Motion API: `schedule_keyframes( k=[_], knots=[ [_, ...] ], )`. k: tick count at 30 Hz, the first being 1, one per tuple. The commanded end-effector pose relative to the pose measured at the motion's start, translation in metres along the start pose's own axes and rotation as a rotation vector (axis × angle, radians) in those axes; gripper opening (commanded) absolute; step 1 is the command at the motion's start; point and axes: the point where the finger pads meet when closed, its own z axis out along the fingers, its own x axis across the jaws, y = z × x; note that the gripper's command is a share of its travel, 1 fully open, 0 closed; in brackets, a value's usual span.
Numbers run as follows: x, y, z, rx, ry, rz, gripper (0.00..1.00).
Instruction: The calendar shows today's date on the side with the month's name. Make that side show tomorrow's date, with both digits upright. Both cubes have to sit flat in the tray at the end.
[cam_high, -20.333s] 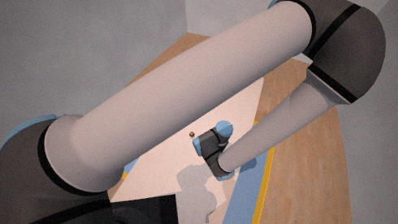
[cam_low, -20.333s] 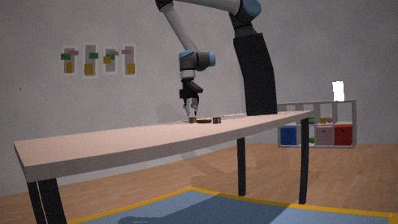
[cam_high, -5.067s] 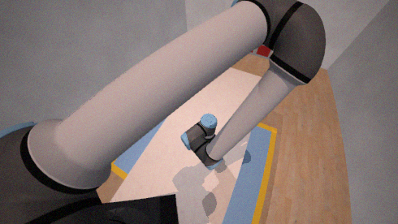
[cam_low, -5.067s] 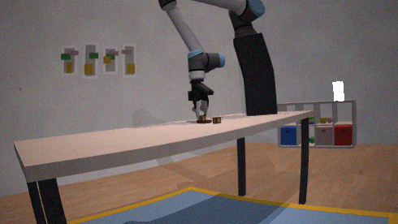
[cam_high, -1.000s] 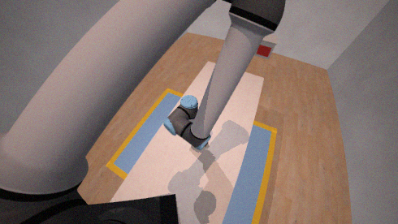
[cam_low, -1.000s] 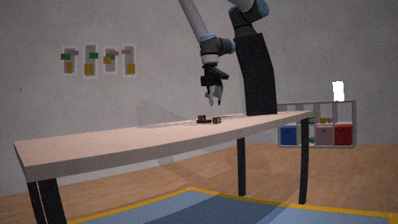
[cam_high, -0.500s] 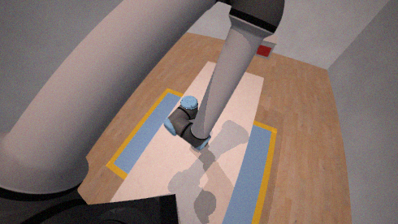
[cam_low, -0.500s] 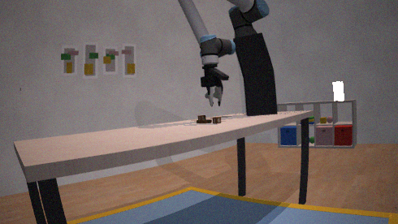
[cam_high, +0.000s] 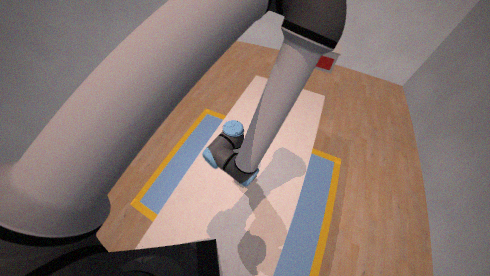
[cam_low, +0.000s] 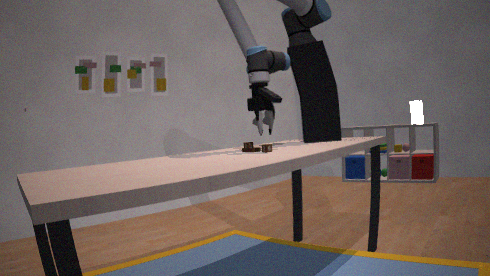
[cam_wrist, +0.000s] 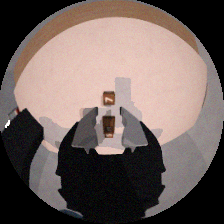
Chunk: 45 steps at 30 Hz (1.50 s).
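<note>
A brown cube (cam_low: 267, 148) (cam_wrist: 108, 98) lies on the table outside the tray, beyond one end of it. Its upper face bears a light digit that looks like a 7. The small dark brown tray (cam_low: 257, 150) (cam_wrist: 104, 120) holds another brown cube (cam_low: 248, 145) (cam_wrist: 109, 132) at its end away from the loose cube. That cube's digits and the month's name are too small or dark to read. My gripper (cam_low: 265, 133) (cam_wrist: 108, 107) is partly open and empty, pointing down above the tray and loose cube. The arm hides both cubes and the tray in the top view.
The long pale table (cam_high: 185, 210) (cam_low: 150, 172) (cam_wrist: 60, 75) carries the tray and cubes. The arm's shadows fall across it. Blue mats with yellow borders (cam_high: 170, 170) (cam_low: 400, 265) lie on the floor beside it. A shelf with coloured bins (cam_low: 390, 152) stands behind at the right.
</note>
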Motion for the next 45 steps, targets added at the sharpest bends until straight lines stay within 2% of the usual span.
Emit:
schedule_keyframes(
  k=[1,21,45],
  knots=[
    [0.001,0.0,0.008,0.0,0.001,0.0,0.29],
    [0.001,0.0,0.03,0.0,0.001,0.0,0.29],
    [0.001,0.0,0.031,0.0,0.001,0.0,0.29]
  ],
)
